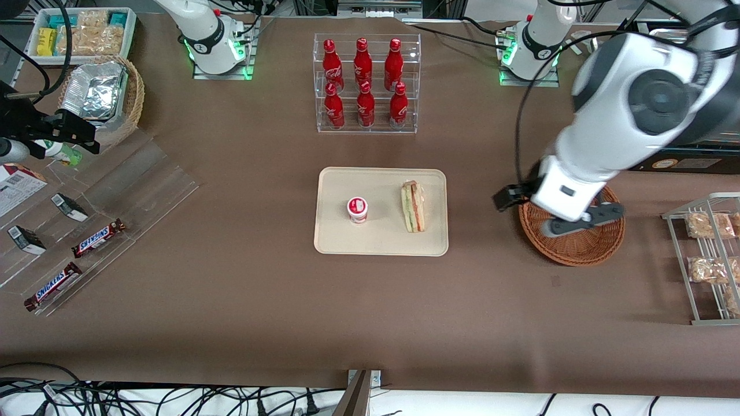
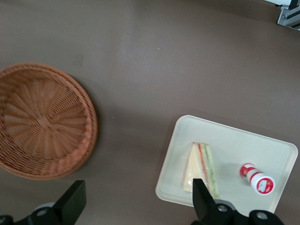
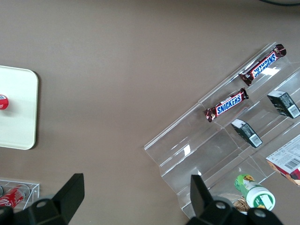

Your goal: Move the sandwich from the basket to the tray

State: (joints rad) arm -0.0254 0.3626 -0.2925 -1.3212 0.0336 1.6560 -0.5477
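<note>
The sandwich (image 1: 413, 206) (image 2: 200, 164) lies on its side on the beige tray (image 1: 381, 240) (image 2: 234, 145), at the tray's end nearer the working arm. The reddish-brown wicker basket (image 1: 578, 249) (image 2: 42, 122) stands beside the tray toward the working arm's end of the table and shows nothing inside. My gripper (image 1: 585, 221) (image 2: 137, 185) hovers high over the basket's rim, open, with nothing between its fingers. In the wrist view, bare table shows between its fingertips, with the basket to one side and the tray to the other.
A small white cup with a red lid (image 1: 357, 209) (image 2: 257, 178) stands on the tray beside the sandwich. A clear rack of red bottles (image 1: 365, 84) stands farther from the front camera. A wire snack rack (image 1: 708, 254) is at the working arm's end. Clear steps with Snickers bars (image 1: 98, 238) are at the parked arm's end.
</note>
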